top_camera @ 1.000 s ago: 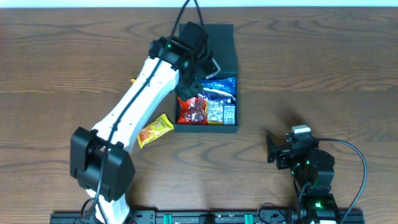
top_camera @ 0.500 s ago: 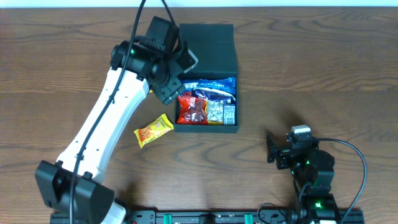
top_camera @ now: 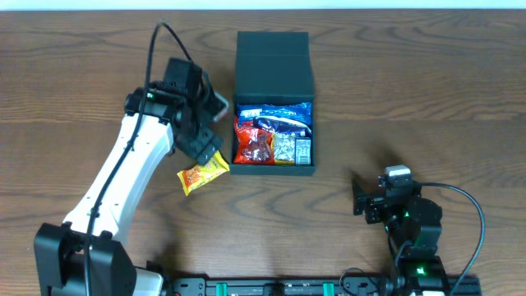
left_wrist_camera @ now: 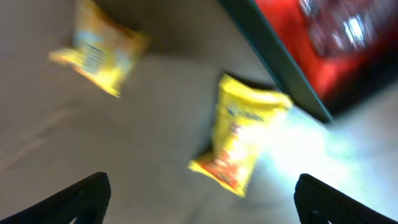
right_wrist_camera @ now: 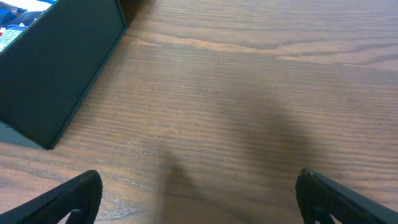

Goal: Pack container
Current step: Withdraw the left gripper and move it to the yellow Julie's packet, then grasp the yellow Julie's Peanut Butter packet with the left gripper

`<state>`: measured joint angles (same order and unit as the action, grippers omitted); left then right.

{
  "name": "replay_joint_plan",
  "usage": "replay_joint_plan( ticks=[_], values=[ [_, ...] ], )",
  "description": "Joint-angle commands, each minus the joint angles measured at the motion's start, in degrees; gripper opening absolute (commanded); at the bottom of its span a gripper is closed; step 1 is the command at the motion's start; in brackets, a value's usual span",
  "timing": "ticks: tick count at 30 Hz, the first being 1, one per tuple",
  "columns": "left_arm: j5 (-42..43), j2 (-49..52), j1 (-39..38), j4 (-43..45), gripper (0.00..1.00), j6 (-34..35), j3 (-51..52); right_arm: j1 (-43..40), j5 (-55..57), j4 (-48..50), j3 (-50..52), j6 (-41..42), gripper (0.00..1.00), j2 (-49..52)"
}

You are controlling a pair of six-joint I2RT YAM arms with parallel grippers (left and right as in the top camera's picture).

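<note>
While the container (top_camera: pixel 274 62) sits open at 12 o'clock on the table (top_camera: pixel 427 99), left tool (left_wrist_camera: pixel 200 198) hangs spread apart over yellow packet (left_wrist_camera: pixel 239 140); right tool (right_wrist_camera: pixel 199 194) spread, empty, 5 o'clock.

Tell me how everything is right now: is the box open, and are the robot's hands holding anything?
container: lid open, snack packets lying inside.
yellow packet: flat on the table, outside the container, by its near left corner.
second yellow packet: on the table too, blurred.
left gripper: open, empty, above the yellow packet.
right gripper: open, empty, over bare table.
</note>
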<state>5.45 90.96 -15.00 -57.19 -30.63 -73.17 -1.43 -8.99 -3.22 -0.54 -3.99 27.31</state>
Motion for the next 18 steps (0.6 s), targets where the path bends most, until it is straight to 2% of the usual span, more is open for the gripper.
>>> replay_joint_plan(
  ticks=[1,8,18],
  values=[
    [5.0,-1.1,0.0,-1.1,0.95,-3.0,2.4,-0.4,0.2,0.0,0.2,0.3,0.99,-0.3],
    [7.7,-1.1,0.0,0.9,0.95,-3.1,9.6,-0.4,0.2,0.0,0.2,0.3,0.99,-0.3],
    [2.3,-1.1,-1.3,12.9,0.95,-2.4,18.1,-0.4,0.2,0.0,0.2,0.3,0.99,-0.3]
  ],
)
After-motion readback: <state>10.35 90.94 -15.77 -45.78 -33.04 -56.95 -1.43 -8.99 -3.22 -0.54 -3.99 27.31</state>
